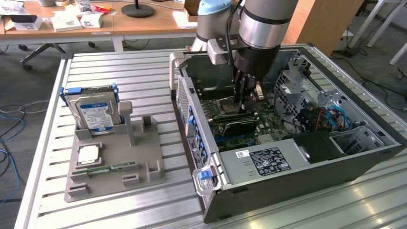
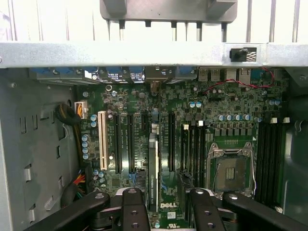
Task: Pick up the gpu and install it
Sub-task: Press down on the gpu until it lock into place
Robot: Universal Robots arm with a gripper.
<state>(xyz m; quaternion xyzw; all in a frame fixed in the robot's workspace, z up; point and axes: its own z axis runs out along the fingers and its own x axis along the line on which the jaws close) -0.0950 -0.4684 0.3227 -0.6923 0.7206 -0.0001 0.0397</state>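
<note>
My gripper sits low centre in the wrist frame, fingers part open on either side of the gpu, which stands edge-on in a slot. Its edge reads NVIDIA, I think. The board shows DELL. In the exterior frame's centre, the case lies open on the bench.

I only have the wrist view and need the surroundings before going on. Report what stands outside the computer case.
Observer: A gray fixture sits on the table, to the exterior view's left of the case.
Operator: Say what it holds.
Observer: A hard drive standing upright and a memory stick lying flat.
Operator: Now inside the case.
Observer: The gripper hangs straight down over the gpu.
</note>
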